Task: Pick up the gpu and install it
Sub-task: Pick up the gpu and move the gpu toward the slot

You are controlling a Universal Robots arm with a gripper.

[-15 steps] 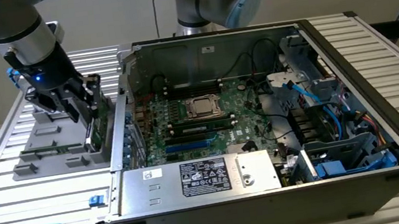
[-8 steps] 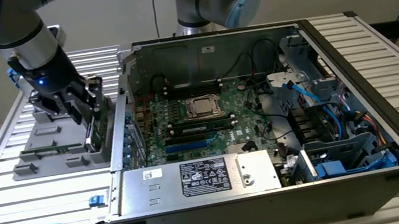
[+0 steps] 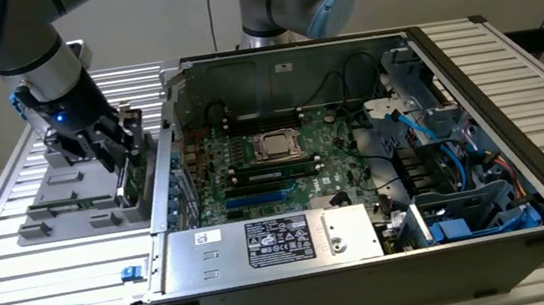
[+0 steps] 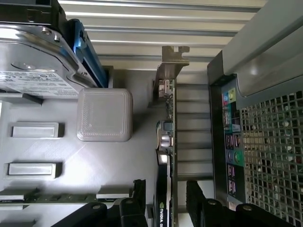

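two part-open fingers of your end effector (image 4: pixel 165 185) straddle the gpu (image 4: pixel 169 118), standing on edge in the grey holder (image 4: pixel 109 165) beside the computer case (image 4: pixel 265 71), nothing gripped yet: you're at the pick, which i judge calls for a square, centred squeeze.

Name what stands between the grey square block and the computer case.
The gpu, standing on edge in the grey holder, lies between the block and the case; the open gripper straddles it. The wrist view shows this.
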